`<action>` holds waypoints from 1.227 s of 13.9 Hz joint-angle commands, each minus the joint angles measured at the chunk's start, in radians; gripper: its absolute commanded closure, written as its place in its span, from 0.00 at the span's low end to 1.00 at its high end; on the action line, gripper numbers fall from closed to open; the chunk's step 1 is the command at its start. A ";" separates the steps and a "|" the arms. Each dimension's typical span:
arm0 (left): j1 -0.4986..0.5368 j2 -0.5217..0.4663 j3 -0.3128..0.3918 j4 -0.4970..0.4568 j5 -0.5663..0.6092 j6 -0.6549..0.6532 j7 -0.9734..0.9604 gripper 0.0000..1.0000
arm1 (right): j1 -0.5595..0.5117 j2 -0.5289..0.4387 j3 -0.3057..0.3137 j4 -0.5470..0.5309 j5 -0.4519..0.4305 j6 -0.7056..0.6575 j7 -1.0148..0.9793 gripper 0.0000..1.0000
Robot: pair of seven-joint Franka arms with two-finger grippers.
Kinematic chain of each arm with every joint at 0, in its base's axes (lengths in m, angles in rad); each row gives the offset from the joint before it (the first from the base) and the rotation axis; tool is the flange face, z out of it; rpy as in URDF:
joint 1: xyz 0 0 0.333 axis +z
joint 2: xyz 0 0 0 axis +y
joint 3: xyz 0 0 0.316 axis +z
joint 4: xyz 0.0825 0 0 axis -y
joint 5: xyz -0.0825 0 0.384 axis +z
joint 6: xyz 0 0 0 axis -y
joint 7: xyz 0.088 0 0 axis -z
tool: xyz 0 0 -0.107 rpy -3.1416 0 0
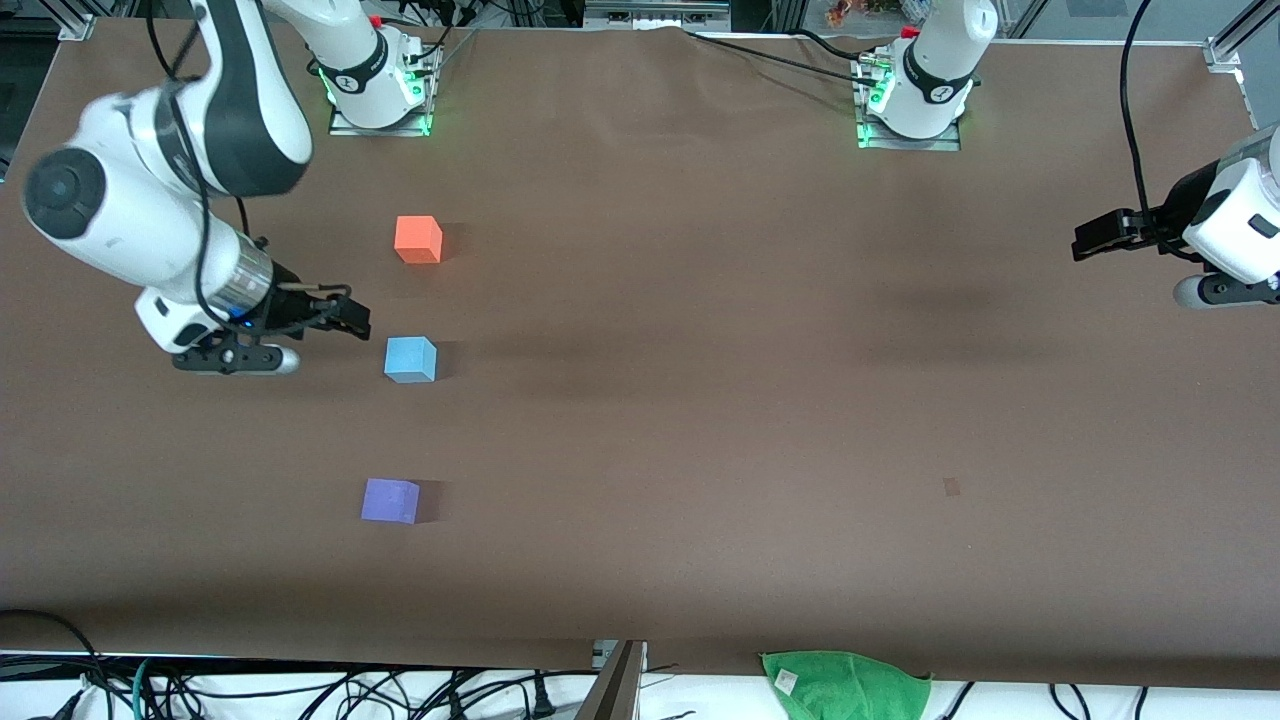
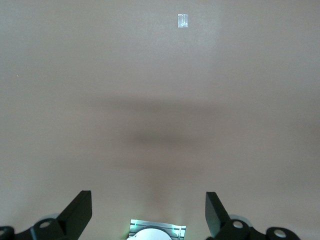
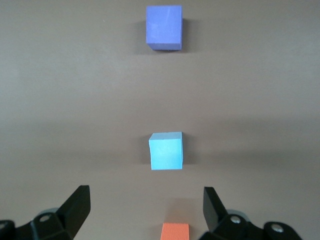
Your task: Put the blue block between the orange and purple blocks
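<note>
My right gripper hangs with its fingers spread wide and empty, above the tabletop at the right arm's end, just beside the blue block. That block rests on the tabletop between the other two, all three in one line: the orange block lies farther from the front camera and the purple block nearer to it, each well apart from the blue one. My left gripper waits over the left arm's end of the tabletop, its fingers likewise apart and holding nothing.
</note>
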 commanded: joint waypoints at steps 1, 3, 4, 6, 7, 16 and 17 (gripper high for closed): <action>0.005 -0.004 0.002 -0.001 -0.021 0.002 0.024 0.00 | 0.002 -0.066 0.010 0.003 -0.032 -0.047 0.018 0.00; 0.007 -0.004 0.002 -0.001 -0.023 0.002 0.026 0.00 | 0.002 -0.083 0.019 0.070 -0.078 -0.137 0.016 0.00; 0.005 -0.004 0.002 -0.001 -0.021 0.002 0.024 0.00 | -0.004 -0.075 0.021 0.121 -0.084 -0.185 0.015 0.00; 0.005 -0.004 0.002 -0.001 -0.021 0.002 0.024 0.00 | -0.031 -0.066 0.025 0.175 -0.082 -0.226 -0.013 0.00; 0.005 -0.004 0.002 -0.001 -0.021 0.002 0.024 0.00 | -0.050 -0.066 0.036 0.183 -0.081 -0.239 -0.015 0.00; 0.007 -0.004 0.002 -0.001 -0.021 0.002 0.024 0.00 | -0.427 -0.075 0.364 0.266 -0.127 -0.412 -0.016 0.00; 0.007 -0.004 0.002 -0.001 -0.021 0.002 0.026 0.00 | -0.427 -0.075 0.355 0.267 -0.127 -0.412 -0.019 0.00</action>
